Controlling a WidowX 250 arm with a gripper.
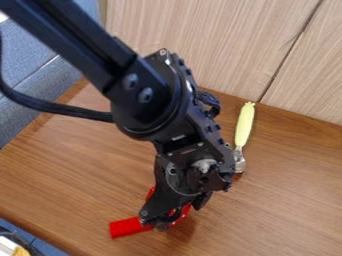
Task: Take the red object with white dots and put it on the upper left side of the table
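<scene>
Brown wooden surface [87, 175] carries red, white-dotted tubular object [128, 227]. Black hand [163, 221] overlies it, presumably for lifting; cannot tell whether gripped.

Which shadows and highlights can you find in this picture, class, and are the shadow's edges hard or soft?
Camera view: a faint, soft-edged shadow lies on the table beside the red object; small highlights show on the metal end of the yellow-handled utensil and on the black arm.

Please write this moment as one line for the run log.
hand: low over table, at red object | red object: partly covered | upper-left placement: not done | yellow-handled utensil: near wood panel
</scene>
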